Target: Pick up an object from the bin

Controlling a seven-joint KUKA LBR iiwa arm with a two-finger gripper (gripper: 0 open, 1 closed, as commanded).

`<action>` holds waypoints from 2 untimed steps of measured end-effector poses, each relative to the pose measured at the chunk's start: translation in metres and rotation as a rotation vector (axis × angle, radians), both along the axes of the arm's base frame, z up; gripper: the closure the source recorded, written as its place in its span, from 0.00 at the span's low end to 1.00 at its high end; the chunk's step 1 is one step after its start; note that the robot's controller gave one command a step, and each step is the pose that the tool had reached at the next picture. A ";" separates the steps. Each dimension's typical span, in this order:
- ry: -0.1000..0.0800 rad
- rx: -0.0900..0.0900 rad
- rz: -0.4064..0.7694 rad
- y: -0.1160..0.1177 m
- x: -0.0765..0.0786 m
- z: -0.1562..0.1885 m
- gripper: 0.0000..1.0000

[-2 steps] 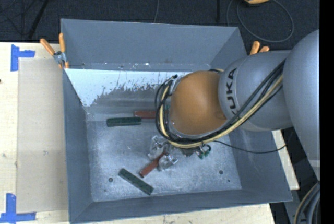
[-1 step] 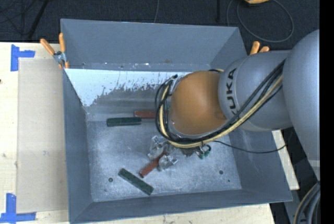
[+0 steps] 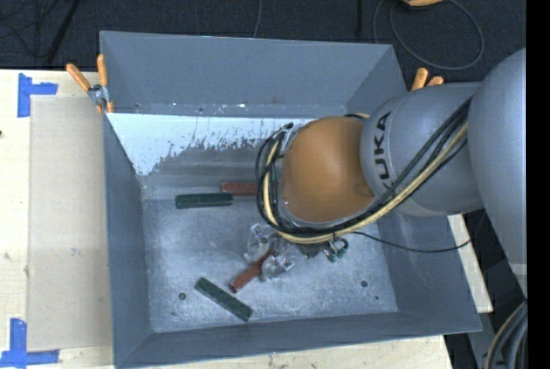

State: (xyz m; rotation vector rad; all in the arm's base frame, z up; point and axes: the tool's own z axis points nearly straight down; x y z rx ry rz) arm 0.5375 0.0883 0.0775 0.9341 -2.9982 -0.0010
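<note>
My gripper (image 3: 266, 258) is low over the bin floor near the middle, its metal fingers showing under the orange dome. A reddish-brown stick (image 3: 247, 276) lies right at the fingertips, slanting down to the left; whether the fingers are round it I cannot make out. A dark green bar (image 3: 223, 298) lies on the floor just below and left of the gripper. Another dark green bar (image 3: 204, 200) lies flat up and to the left, next to a second reddish-brown stick (image 3: 238, 187) partly hidden by the dome.
The arm comes in from the right and covers the bin's right half. The sloped back wall rises behind the upper bar. Bare floor lies to the left and along the front.
</note>
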 end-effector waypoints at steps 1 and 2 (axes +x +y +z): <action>-0.011 0.002 -0.075 -0.007 0.026 0.029 1.00; -0.001 0.001 -0.009 0.000 0.031 0.136 1.00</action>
